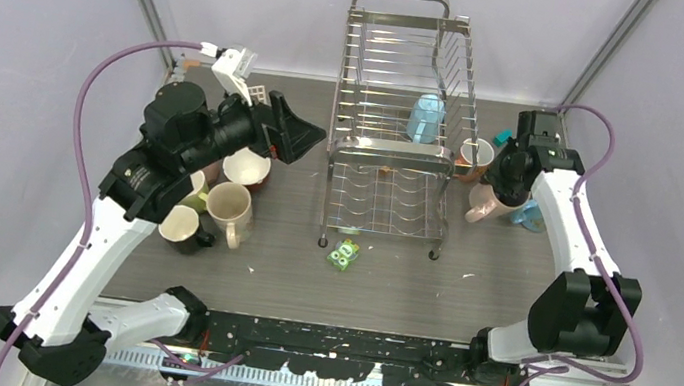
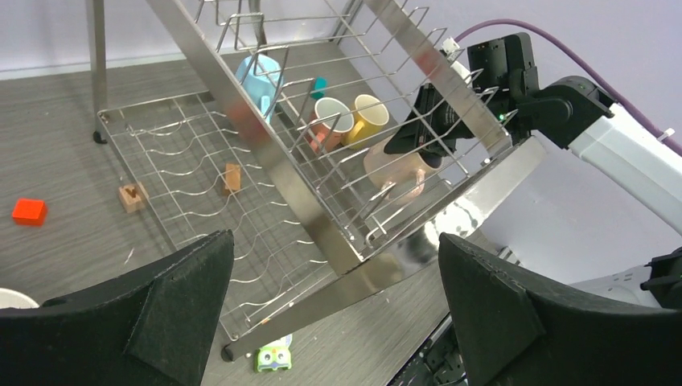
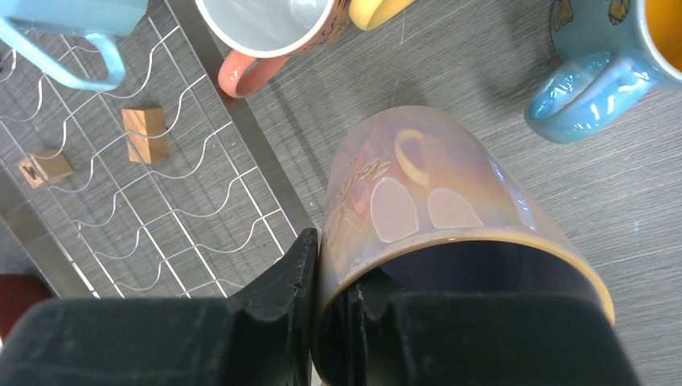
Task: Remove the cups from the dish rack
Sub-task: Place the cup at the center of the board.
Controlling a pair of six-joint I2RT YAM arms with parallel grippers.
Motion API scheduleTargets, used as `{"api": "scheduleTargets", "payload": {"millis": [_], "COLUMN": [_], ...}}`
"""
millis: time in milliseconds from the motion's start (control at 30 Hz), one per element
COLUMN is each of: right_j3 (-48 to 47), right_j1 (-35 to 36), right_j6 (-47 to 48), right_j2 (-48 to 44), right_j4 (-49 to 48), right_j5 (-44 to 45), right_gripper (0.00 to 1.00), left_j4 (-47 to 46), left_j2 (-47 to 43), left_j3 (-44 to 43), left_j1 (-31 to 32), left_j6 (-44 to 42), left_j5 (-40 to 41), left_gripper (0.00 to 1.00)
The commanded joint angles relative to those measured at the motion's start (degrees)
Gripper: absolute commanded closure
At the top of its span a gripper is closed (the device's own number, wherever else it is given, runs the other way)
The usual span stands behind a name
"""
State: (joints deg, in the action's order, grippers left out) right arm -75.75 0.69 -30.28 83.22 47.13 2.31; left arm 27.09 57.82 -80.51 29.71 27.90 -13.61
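White link shells (image 1: 81, 262), black joint housings (image 1: 177, 119), purple cables (image 1: 95, 88), matte black wedge-shaped gripper fingers (image 2: 185, 305)

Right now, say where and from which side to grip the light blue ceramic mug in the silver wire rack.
Probably the rim wall of the light blue mug, one finger inside, coming from the rack's left with the open left gripper: it leans on the upper tier; the right gripper holds a pink mug.

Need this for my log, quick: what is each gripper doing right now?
Left gripper: open, empty.
Right gripper: shut on the pale pink mug, at its rim.
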Motion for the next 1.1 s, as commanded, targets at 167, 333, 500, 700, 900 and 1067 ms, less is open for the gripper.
{"api": "scheduleTargets", "payload": {"millis": [167,333,500,700,900,1067], "right_j3": [-1.75,-1.72,-1.76,-2.24,-2.78,-3.86], "right_j1": [0.1,0.1,0.1,0.79,1.75,2.21], "right_j6": [-0.19,-0.89,-1.05,-1.44,-1.79,-1.97], "right_j2": [4.55,7.25,9.62,12.54,14.22,14.69], "right_j4": [-6.52,-7.52,-7.74,-7.24,-6.91,-5.57], "right_j5": [1.57,1.47,2.24,3.87,4.92,5.9], "right_gripper": [0.99,0.99,0.99,0.98,0.89,0.77], "left_j4": [-1.79,-2.85,-3.94,-4.62,-7.06,-8.36], "left_j2": [-0.84,0.04,0.85,2.49,3.99,4.89], "left_j3": [2.86,4.17,5.57,6.31,8.24,9.07], "left_j1": [-1.77,-4.26,-6.86,-9.07,-12.27,-13.34], "left_j6": [1.0,2.43,3.85,5.54,8.79,10.77], "left_j5": [-1.98,-4.2,-6.23,-7.72,-10.81,-12.12], "left_gripper": [0.0,0.0,0.0,0.0,0.0,0.0]}}
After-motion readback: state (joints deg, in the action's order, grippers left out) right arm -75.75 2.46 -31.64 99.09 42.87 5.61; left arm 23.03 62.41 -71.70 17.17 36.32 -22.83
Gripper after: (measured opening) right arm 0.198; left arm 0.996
